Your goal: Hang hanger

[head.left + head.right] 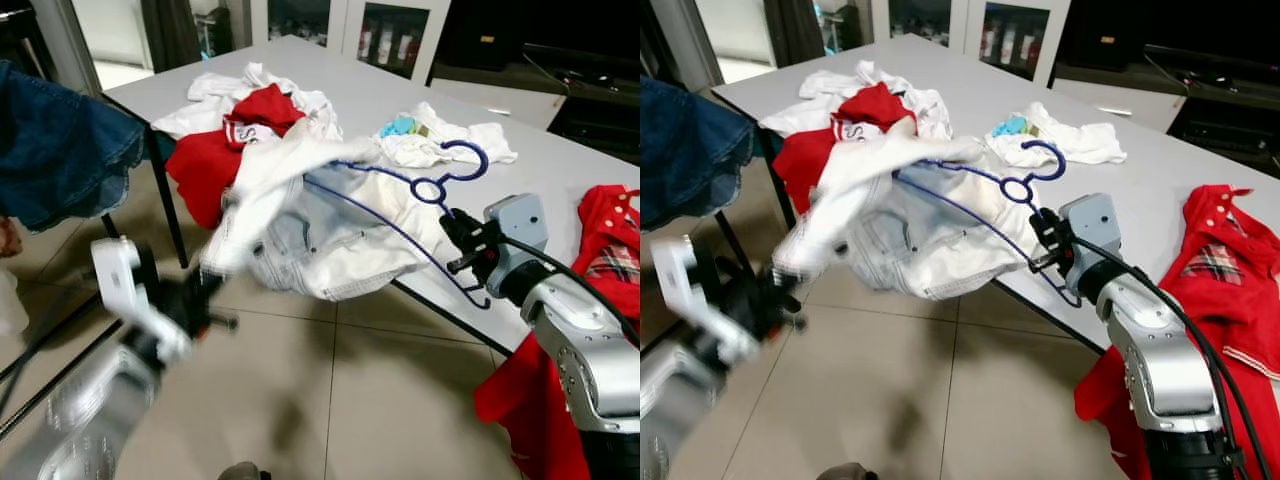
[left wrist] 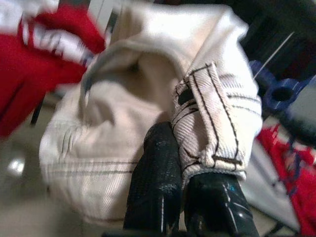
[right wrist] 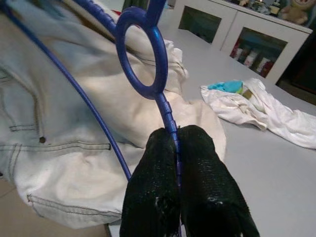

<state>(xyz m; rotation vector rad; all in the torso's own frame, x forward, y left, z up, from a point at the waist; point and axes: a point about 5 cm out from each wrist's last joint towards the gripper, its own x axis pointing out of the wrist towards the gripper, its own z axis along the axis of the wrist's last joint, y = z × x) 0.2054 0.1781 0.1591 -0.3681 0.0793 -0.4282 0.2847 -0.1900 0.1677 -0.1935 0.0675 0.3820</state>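
Observation:
A blue wire hanger (image 1: 430, 185) is threaded into a white denim garment (image 1: 330, 225) that drapes over the near edge of the grey table (image 1: 400, 95). My right gripper (image 3: 176, 143) is shut on the hanger's stem just below its ring (image 3: 143, 54). My left gripper (image 2: 185, 163) is off the table's corner, well above the floor, shut on a seamed tab of the white garment (image 2: 212, 113); its arm (image 1: 130, 300) is blurred. The hanger's hook (image 1: 1045, 155) points away toward the middle of the table.
A red and white clothes pile (image 1: 250, 115) lies at the table's far left. A white cloth with a teal item (image 1: 440, 140) sits further back. A red shirt (image 1: 600, 250) hangs off the right edge. Blue denim (image 1: 60, 150) hangs at left. Tiled floor (image 1: 330, 400) lies below.

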